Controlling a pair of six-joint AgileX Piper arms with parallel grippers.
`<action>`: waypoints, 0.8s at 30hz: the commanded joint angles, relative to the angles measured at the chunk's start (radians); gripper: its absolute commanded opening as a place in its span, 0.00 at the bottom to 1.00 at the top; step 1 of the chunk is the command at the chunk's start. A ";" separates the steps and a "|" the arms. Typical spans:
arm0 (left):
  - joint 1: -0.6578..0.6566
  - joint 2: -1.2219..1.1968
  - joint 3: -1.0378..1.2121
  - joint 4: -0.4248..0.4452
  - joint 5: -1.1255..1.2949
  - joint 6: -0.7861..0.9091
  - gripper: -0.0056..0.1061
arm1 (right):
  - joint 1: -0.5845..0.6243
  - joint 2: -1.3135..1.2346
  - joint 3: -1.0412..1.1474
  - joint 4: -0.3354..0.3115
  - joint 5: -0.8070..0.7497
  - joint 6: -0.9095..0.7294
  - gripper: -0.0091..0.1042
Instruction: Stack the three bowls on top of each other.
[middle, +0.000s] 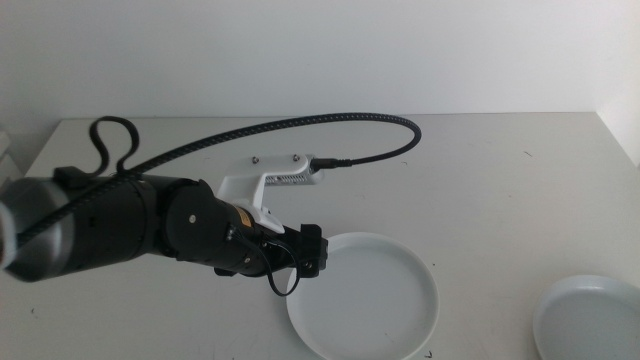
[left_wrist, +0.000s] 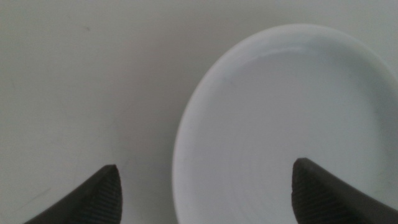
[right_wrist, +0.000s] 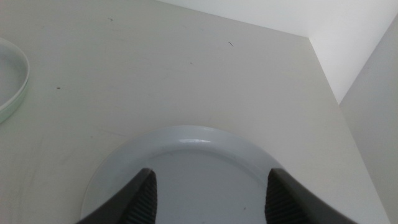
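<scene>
Between the spread jaws of the left tool (left_wrist: 205, 193) lies the near rim of the white bowl (middle: 365, 295); one jaw stands outside the rim over the bare surface (middle: 480, 170), the other over the bowl's inside, and nothing is clamped now. Whether the jaws touch the bowl cannot be told. That arm reaches in from the left side of the middle view, and the bowl sits toward the front middle of the surface. Out to the right, near the front corner, the right tool (right_wrist: 210, 193) hangs with its jaws apart over the pale grey-blue bowl (middle: 590, 320), likewise holding nothing. From the right wrist view a sliver of the middle bowl's rim shows well apart from the grey-blue one. Only two bowl places show, so one bowl seems already stacked in the middle one: the grey-blue bowl's lift and placement look still to do
</scene>
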 joint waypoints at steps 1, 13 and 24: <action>-0.006 -0.110 -0.023 -0.006 -0.018 0.036 0.99 | -0.008 -0.027 -0.005 -0.010 -0.061 -0.014 0.48; -0.006 -0.549 -0.093 0.030 0.246 0.328 0.99 | -0.008 -0.027 -0.005 -0.010 -0.061 -0.014 0.48; -0.006 -0.640 -0.388 -0.010 0.881 0.477 0.99 | -0.008 -0.027 -0.005 -0.010 -0.061 -0.014 0.48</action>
